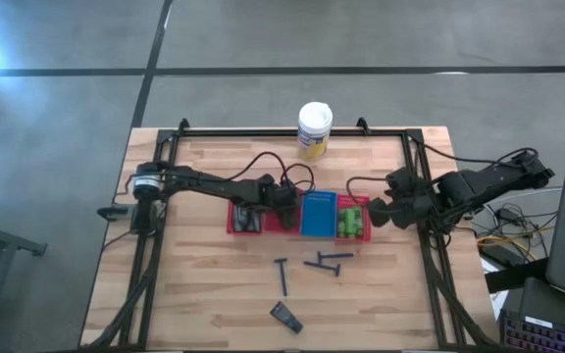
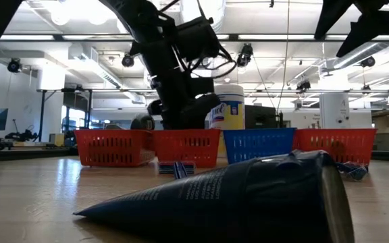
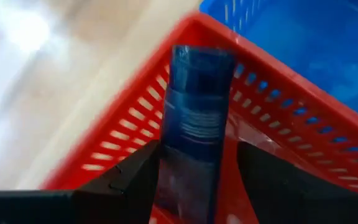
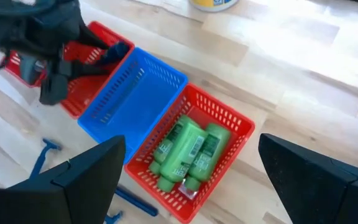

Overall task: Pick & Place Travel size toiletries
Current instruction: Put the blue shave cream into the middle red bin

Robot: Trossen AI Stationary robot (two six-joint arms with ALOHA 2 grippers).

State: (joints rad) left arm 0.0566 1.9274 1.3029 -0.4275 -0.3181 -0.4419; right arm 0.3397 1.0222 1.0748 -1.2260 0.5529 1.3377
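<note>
1. While it hangs over a red tray [image 3: 129, 155], the left claw [image 1: 281, 196] has a dark blue tube [image 3: 194, 124] between its part-open fingers.
2. The right claw [image 1: 379, 209] is spread wide high up and to the right of the green bottles [image 4: 185, 152], which lie in another red tray [image 4: 229, 118].
3. A blue tray [image 1: 318, 214] sits between the claws.
4. Thin dark sticks [image 1: 328, 261] and a black tube [image 1: 285, 316] lie on the table [image 1: 204, 294], nearer the camera than both claws.
</note>
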